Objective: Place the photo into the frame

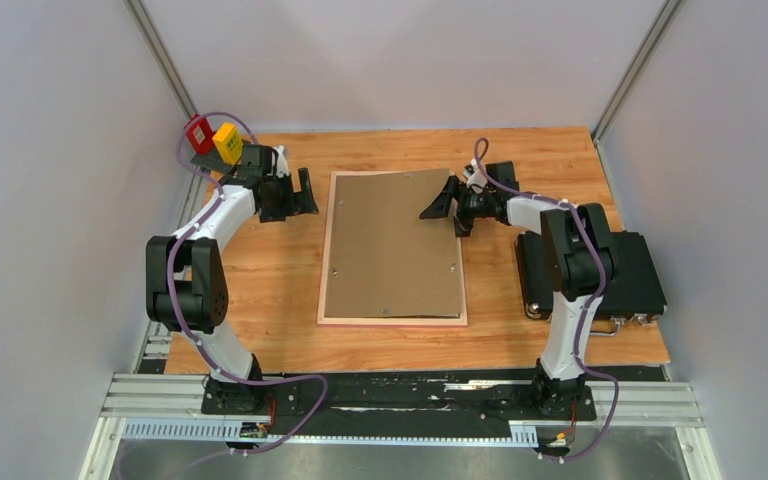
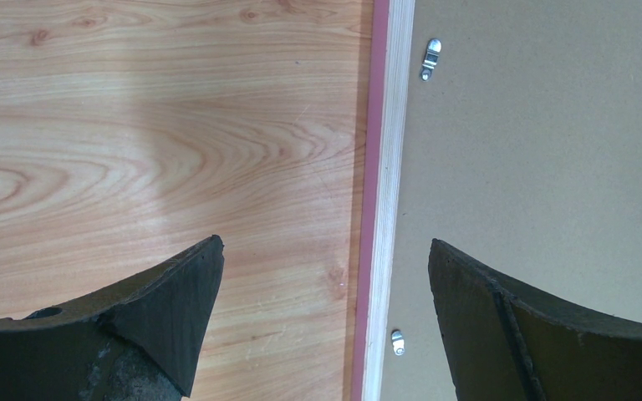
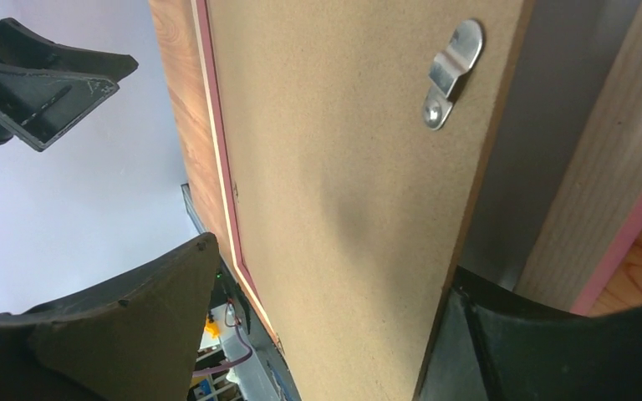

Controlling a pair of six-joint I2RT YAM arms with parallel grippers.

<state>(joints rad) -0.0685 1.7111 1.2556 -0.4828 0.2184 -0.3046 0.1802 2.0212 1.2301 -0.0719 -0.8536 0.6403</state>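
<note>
Frame [image 1: 326, 260] lies back-up at centre of the top view on the table [image 1: 260, 300], with the brown backing board [image 1: 390, 250] resting in it. Left gripper [image 1: 310, 192] at upper left, jaws wide, poised over the table just left of the frame. Right gripper [image 1: 445, 218] at the board's upper right corner, jaws apart on either side of the board's edge.

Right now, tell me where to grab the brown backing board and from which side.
Take the backing board by its thin right edge near the far corner, coming from the right. That edge appears lifted off the frame, with a gap under it, so one finger can probably slip beneath; elsewhere it seems to lie flat. The open right tool is there.
</note>
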